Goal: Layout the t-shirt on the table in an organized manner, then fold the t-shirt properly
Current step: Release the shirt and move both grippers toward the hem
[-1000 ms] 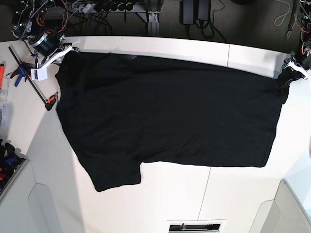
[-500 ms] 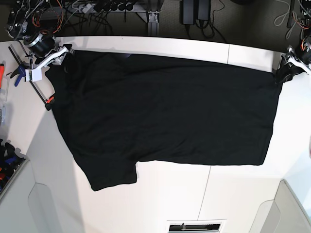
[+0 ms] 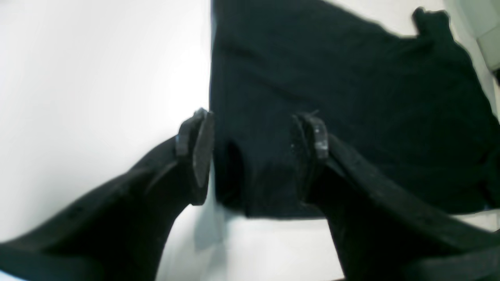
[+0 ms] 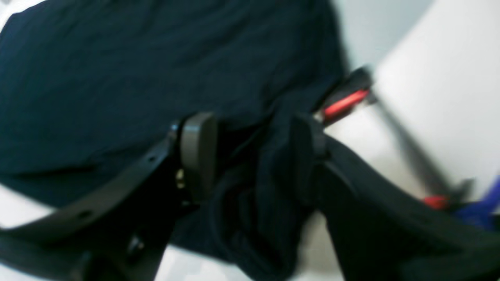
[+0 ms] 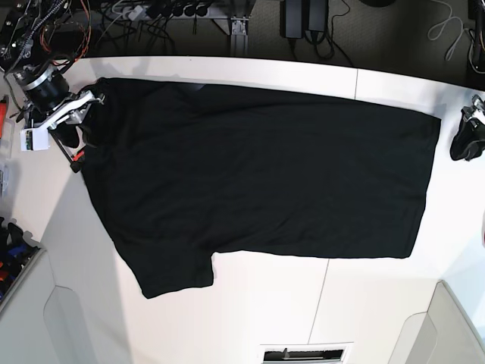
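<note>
T-shirt [image 5: 258,174] lies spread flat on worktop [image 5: 364,303], print not visible. Left pincer [image 5: 464,141] spread, clear of hem at right edge. Right pincer [image 5: 72,125] part open above bunched sleeve cloth, upper left. Smooth that sleeve before folding.

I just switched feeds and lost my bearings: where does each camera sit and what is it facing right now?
Base: overhead, looking down on the table and the spread t-shirt; both arms at its side edges.
Left wrist: behind the open left gripper, facing the shirt's corner.
Right wrist: behind the open right gripper, blurred, bunched shirt cloth below its fingers, red-handled clamp beyond.
Shared: all three show the shirt and table.
</note>
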Available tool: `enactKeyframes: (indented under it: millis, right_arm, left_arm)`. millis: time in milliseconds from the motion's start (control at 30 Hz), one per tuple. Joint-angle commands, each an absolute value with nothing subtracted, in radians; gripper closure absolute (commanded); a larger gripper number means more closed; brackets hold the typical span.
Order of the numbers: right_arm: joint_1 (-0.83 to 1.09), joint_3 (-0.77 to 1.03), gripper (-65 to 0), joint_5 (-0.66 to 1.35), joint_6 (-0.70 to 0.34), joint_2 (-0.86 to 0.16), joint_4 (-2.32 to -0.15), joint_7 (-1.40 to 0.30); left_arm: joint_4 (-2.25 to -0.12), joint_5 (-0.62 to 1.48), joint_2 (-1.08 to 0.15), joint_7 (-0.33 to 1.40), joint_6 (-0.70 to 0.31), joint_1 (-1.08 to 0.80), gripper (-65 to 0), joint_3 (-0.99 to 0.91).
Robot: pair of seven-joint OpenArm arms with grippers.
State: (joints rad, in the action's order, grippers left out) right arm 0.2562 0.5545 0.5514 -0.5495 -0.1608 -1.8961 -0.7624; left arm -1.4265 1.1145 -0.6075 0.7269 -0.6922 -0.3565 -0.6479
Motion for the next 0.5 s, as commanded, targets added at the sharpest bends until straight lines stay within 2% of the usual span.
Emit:
enactKeyframes:
  millis: [0, 167, 267, 467]
  right_arm:
    - [0.226, 0.559, -30.8, 0.559, -0.545, -0.171, -1.913, -0.733]
    - [0.123, 0.559, -30.8, 0.513, -0.522, -0.172, -1.898, -0.713]
    - [0.038, 0.559, -30.8, 0.501, -0.519, -0.171, -1.853, -0.699]
    - [-0.138, 0.559, -30.8, 0.478, -0.519, -0.171, -1.683, -0.679]
  left_arm:
    - [-1.444, 1.136, -0.636, 0.703, -0.698, -0.343, -34.2, -0.657]
    - [-1.444, 1.126, -0.638, 0.703, -0.698, -0.292, -34.2, -0.654]
    - [-1.444, 1.04, -0.641, 0.662, -0.698, -0.231, -34.2, -0.63]
    - [-1.417, 0.859, -0.682, 0.561, -0.637, -0.089, -34.2, -0.449]
